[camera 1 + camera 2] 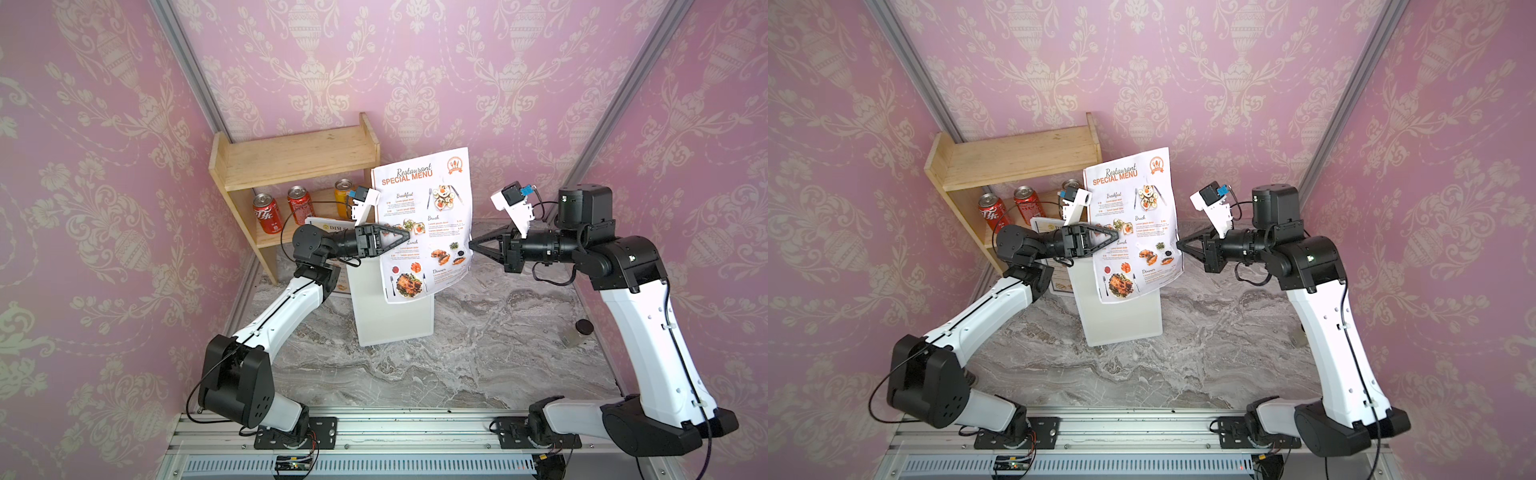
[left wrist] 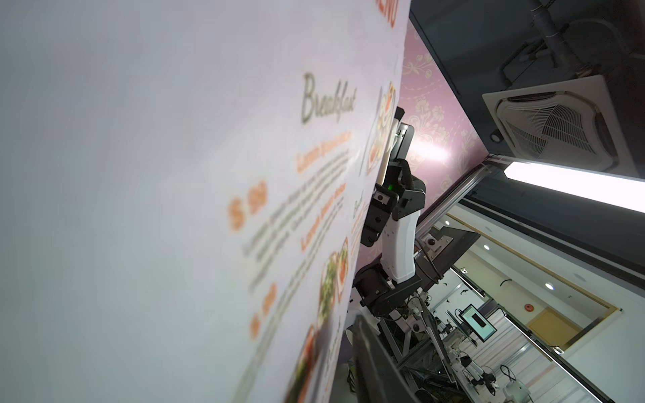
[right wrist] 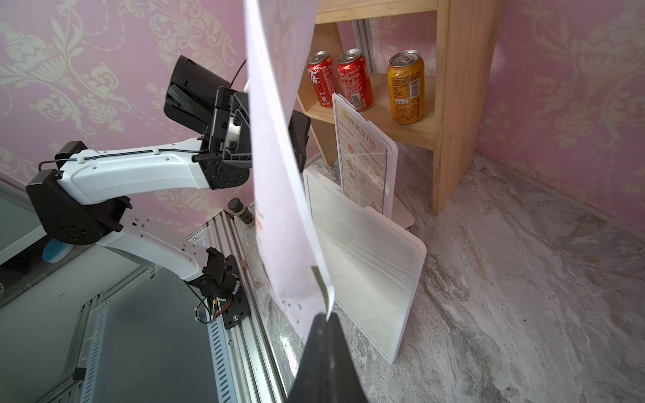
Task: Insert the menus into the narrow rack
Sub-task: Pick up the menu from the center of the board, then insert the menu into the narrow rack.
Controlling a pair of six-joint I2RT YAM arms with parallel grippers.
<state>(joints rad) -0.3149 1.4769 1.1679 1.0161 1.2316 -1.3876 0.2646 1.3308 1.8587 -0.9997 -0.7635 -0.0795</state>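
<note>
Red cans stand on the wooden shelf at the tabletop's far left corner, the upright "DIM SUM INN" menu just in front. Over the tabletop, the left gripper straddles the left edge of the raised "Restaurant SPECIAL MENU" sheet, clamped or not unclear; the right gripper pinches its right edge.

Qty: 2 menus, 3 cans, 2 wht racks, 1 wood shelf, 2 jars, 2 arms.
</note>
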